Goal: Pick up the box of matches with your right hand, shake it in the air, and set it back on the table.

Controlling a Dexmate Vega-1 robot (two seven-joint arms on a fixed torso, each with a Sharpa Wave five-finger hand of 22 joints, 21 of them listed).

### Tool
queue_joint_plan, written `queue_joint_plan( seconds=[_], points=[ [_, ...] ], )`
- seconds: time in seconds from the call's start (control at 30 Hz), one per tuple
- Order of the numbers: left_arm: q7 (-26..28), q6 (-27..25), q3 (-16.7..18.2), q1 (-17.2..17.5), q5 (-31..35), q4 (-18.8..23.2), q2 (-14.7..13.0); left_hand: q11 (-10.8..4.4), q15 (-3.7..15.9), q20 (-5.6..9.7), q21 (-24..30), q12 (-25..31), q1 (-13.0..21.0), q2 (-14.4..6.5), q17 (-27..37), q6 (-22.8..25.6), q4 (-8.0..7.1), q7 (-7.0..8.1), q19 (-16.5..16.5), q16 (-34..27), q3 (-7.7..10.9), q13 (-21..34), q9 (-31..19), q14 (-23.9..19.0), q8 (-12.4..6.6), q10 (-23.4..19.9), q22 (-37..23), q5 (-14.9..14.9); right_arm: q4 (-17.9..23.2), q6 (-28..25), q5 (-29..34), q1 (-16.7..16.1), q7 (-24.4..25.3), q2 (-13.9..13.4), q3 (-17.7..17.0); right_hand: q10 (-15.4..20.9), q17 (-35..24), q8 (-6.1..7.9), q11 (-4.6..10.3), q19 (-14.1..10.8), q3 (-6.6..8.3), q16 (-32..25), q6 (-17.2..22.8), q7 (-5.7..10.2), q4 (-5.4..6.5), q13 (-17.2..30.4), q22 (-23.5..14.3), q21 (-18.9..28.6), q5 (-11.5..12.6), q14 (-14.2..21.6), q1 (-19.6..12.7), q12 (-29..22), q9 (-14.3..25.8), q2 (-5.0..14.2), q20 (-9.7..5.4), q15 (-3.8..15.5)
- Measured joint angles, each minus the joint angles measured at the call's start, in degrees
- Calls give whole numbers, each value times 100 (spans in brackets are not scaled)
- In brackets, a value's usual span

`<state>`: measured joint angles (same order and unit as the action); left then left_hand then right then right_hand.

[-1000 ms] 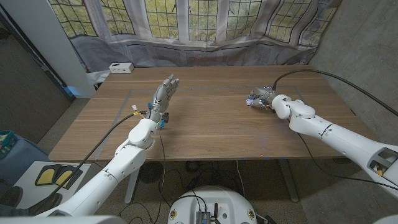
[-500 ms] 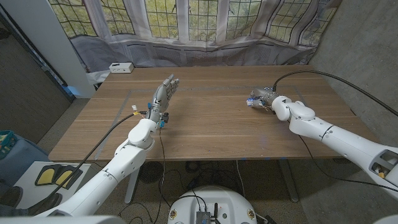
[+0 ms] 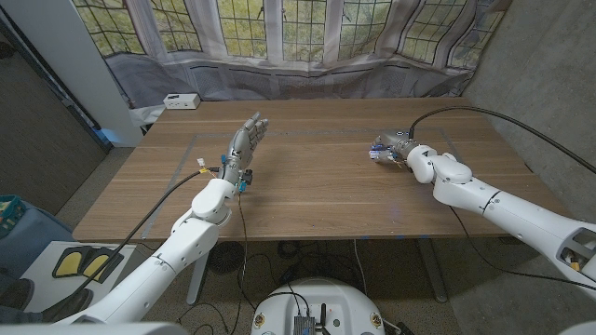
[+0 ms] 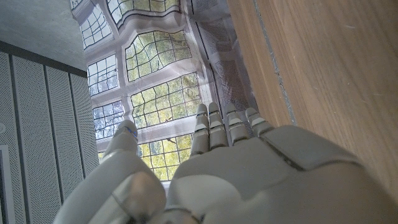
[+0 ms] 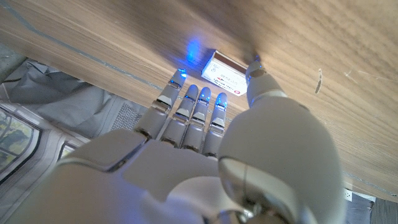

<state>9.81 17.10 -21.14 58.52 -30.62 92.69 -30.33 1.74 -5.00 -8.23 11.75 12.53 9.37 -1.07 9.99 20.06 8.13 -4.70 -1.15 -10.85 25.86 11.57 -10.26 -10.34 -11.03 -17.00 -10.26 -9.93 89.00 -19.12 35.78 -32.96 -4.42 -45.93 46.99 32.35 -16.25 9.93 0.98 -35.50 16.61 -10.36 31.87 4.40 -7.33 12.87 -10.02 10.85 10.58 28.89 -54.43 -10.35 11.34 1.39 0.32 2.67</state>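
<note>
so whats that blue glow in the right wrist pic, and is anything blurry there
Right wrist view: a blue light spot glares on the table beside the box of matches, just past the right hand's fingertips; the wood near the picture's edge is soft and out of focus. Head view: evenly lit, sharp, with a faint blue glow visible at the right hand.

Box of matches (image 5: 225,75): small, white label, seemingly flat on table, right side.

A: What do the arms look like?
B: Smooth white rounded shells, black cables along each.
A: The hands?
B: The left hand (image 3: 247,142) and right hand (image 3: 399,147) are grey with segmented fingers (image 5: 186,109); blue light glows at the right fingertips.
</note>
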Motion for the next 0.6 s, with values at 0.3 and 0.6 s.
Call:
queue_joint_plan(
  seconds=[0.3, 0.6],
  points=[
    [-20, 0, 5, 10, -14, 2, -5, 0, 0, -21, 0, 0, 0, 0, 0, 32, 0, 32, 21, 0, 0, 0, 0, 0, 0, 0, 0, 0, 152, -111, 19, -69, -54, -31, -63, -202, 21, 25, -121, 215, -80, 0, -243, -183, 79, -9, 0, -28, 0, -274, 307, 0, 0, 19, 42, -113],
    [-61, 20, 9, 11, -44, -6, -10, 0, 0, -21, 0, 0, 0, 0, 0, 32, 0, 32, 21, 0, 0, 0, 0, 0, 0, 0, 0, 0, 492, -229, -94, -244, -2, -106, -248, -456, 58, 25, -274, 491, -102, -1, -544, -342, 170, -33, 16, -28, 0, -613, 605, 0, -1, 62, 41, -181]
  ],
)
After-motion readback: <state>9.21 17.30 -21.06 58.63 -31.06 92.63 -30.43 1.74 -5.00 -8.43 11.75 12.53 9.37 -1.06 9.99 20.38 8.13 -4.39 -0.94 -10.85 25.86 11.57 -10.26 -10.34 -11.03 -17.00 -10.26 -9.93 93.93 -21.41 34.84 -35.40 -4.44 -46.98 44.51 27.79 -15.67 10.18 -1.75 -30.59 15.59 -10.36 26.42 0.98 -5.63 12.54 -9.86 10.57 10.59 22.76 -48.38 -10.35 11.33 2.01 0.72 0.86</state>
